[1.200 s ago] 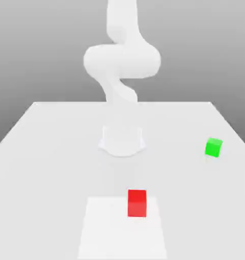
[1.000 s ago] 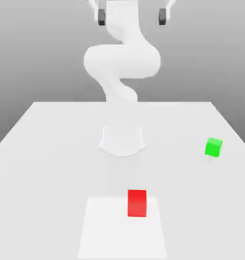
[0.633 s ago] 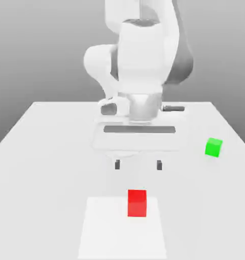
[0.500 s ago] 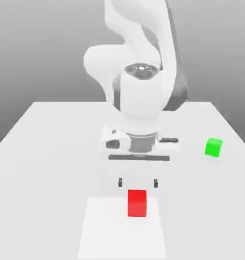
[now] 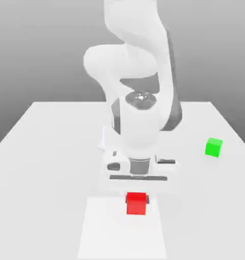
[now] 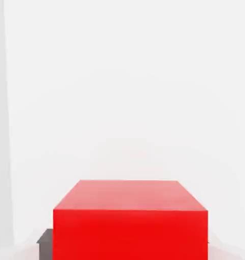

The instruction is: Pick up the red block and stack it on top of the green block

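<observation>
The red block rests on the white table near its front edge; in the hand view the red block is close up. My gripper has come straight down over it and is shut on it, a finger on each side. One dark fingertip presses against the block's side. The red block hides most of both fingers in the exterior view. The green block sits alone toward the exterior view's right, well apart from the gripper.
The red block lies on a slightly brighter square patch of the table. The arm's base stands at the table's middle, behind the hand.
The hand came down from high above the table with its fingers wide apart, lowered around the red block, and the fingers closed on it.
</observation>
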